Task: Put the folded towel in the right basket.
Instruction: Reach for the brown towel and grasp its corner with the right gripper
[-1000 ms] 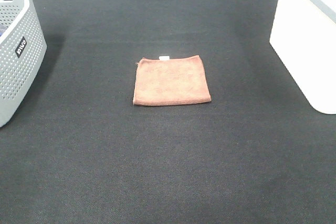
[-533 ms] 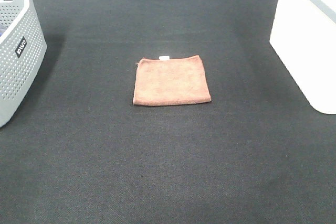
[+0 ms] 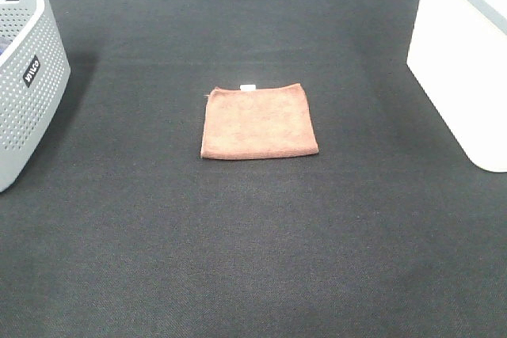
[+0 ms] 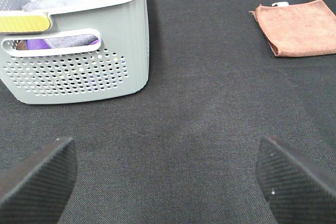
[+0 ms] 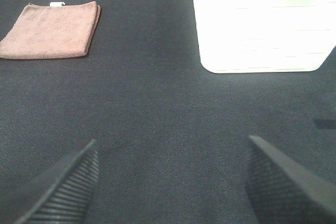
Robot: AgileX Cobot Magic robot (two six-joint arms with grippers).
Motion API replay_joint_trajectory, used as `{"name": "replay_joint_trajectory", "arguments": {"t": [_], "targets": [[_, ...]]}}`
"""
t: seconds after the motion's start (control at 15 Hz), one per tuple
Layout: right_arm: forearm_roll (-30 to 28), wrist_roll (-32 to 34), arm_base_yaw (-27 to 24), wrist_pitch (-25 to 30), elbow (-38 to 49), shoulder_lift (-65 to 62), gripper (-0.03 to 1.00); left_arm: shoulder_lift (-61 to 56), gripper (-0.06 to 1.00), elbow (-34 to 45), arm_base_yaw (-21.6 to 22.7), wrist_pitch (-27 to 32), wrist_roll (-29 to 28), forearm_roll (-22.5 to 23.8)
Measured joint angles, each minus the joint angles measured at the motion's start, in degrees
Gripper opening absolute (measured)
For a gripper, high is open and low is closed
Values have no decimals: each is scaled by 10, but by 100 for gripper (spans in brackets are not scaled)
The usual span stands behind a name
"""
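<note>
A folded brown towel (image 3: 258,121) with a small white tag lies flat in the middle of the black table. It also shows in the left wrist view (image 4: 297,27) and the right wrist view (image 5: 51,29). The white basket (image 3: 463,61) stands at the right edge, also in the right wrist view (image 5: 257,30). Neither arm shows in the exterior high view. My left gripper (image 4: 168,182) is open and empty, far from the towel. My right gripper (image 5: 170,182) is open and empty, over bare table short of the towel and basket.
A grey perforated basket (image 3: 28,69) stands at the left edge; in the left wrist view (image 4: 79,45) it holds several cloths. The black table cloth (image 3: 253,243) covers the whole surface.
</note>
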Motion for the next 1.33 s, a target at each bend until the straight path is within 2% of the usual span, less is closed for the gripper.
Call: {"name": "replay_joint_trajectory", "arguments": {"t": [0.53,0.67,0.8,0.87,1.0,1.13,1.2,1.33], "targets": [[1,0,0,-1,-1,3,72,0,88,0,0,0,0,0],[2,0,0,-30,-12,41,72,0,88,0,0,0,0,0],[11,0,0,-88,-37,109,72,0,88,0,0,0,0,0],[32,0,0,-123,-66,175,72,0,88,0,0,0,0,0],[76,-1,0,-146,-110,268,72,0,88,0,0,0,0,0],[124,-25,0,-150,-154,363,72,0,88,0,0,0,0,0],[124,-25,0,-150,-154,363,72,0,88,0,0,0,0,0],[205,-91,0,-144,-222,498,72,0,88,0,0,0,0,0]]}}
